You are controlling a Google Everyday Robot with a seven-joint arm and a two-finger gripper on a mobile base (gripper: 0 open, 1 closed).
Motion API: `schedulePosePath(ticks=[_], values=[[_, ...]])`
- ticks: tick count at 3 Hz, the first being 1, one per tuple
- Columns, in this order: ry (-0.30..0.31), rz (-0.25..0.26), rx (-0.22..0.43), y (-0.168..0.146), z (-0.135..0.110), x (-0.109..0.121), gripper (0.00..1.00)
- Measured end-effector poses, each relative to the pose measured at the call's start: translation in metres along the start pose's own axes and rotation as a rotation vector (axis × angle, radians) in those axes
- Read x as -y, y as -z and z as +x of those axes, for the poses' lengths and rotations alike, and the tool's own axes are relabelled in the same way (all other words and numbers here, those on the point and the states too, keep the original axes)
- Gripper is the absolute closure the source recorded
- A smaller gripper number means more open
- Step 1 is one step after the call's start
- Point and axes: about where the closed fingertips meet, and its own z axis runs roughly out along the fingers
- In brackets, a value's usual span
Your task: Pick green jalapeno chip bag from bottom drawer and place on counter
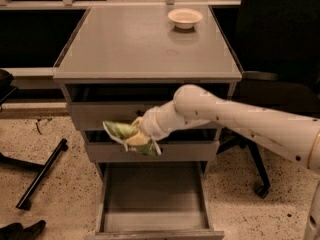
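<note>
1. Camera view, current state: the end effector (138, 134) is pinching the green jalapeno chip bag (127, 136). The bag hangs in the air in front of the two upper drawer fronts (95, 116), above the open bottom drawer (155, 233) and below the level of the counter (145, 49). It touches neither the drawer floor nor the counter.
2. Camera view, grip risk: the hold seems to be on one side of the crumpled foil, with much of the bag sticking out to the left. Slick, wrinkled foil could slide free during the lift. The bag would then probably drop back into the drawer or onto the speckled floor beside it.
3. Camera view, snag risk: the counter's front edge overhangs the drawer fronts. If the arm (225, 114) rose straight up from here, the bag or the wrist could catch under that lip, and the bag could be tugged loose or crushed. Pulling outward from the cabinet first looks safer.
4. Camera view, placement risk: the white bowl (185, 18) sits near the counter's far right corner, well apart from the near edge. A deep reach could nudge it, while letting go too close to the front edge could let the bag tip off.
</note>
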Motion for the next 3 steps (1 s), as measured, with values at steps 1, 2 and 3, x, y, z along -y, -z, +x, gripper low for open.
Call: schedulePosePath(ticks=[1, 2, 3], values=[[0.023, 0.022, 0.026, 0.018, -0.021, 0.024, 1.0], [0.023, 0.022, 0.026, 0.018, -0.021, 0.024, 1.0], [0.102, 0.015, 0.041, 0.032, -0.074, 0.026, 1.0]])
